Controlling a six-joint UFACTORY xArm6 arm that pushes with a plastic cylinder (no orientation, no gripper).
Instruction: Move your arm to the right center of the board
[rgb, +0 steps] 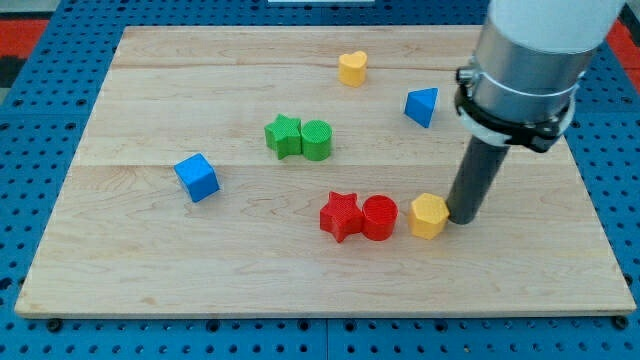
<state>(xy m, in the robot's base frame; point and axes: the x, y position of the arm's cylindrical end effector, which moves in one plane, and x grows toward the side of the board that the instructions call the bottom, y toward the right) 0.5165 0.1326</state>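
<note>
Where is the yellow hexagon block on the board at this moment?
The yellow hexagon block sits right of centre toward the view's bottom, just right of the red cylinder, with my tip against its right side.

Tip (463, 218) just right of hexagon block (428, 215), star (340, 216) + cylinder (379, 217) further left.

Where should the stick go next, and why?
Probably a short slide toward the view's right and a bit up. My tip sits right beside the yellow block, on its right, in the lower half of the board. The right center lies further right and slightly higher, with no block in the way.
</note>
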